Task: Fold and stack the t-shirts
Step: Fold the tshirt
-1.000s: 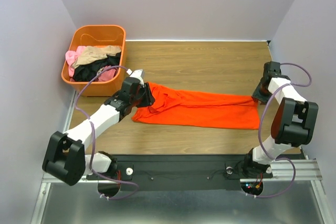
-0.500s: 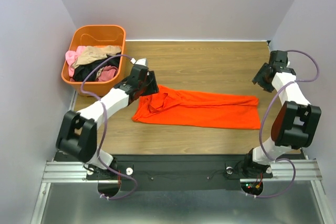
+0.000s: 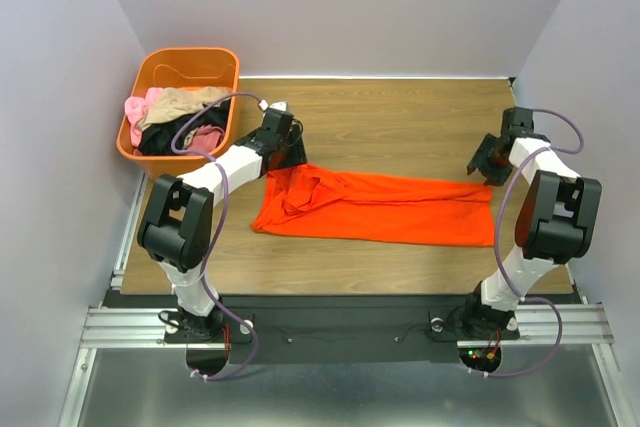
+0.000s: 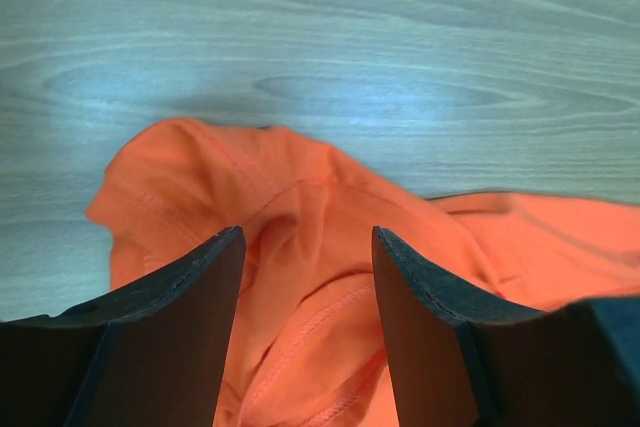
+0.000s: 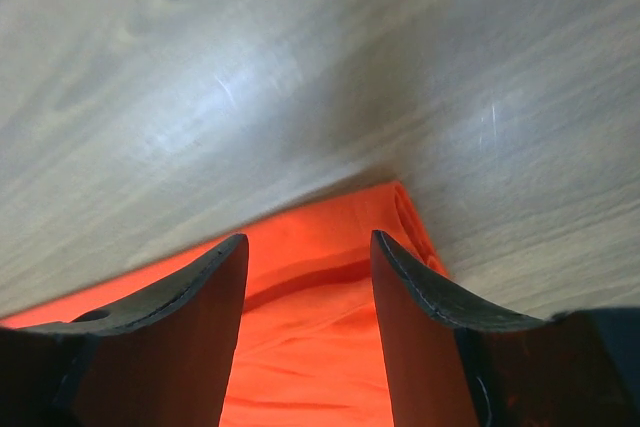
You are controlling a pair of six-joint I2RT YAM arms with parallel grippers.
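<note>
The orange-red t-shirt (image 3: 380, 209) lies as a long flattened strip across the table (image 3: 400, 117). The left gripper (image 4: 305, 237) stands spread over its bunched collar end. The right gripper (image 5: 305, 242) stands spread over the opposite corner. Both seemingly hover just above the cloth.

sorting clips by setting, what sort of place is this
Probably a robot lab test cell, not a home: plain walls box in a wood-grain table, and two robot arms are mounted on an aluminium rail.

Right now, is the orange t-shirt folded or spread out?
Partly folded: the orange t-shirt lies as a long narrow strip on the table, one end rumpled.
</note>
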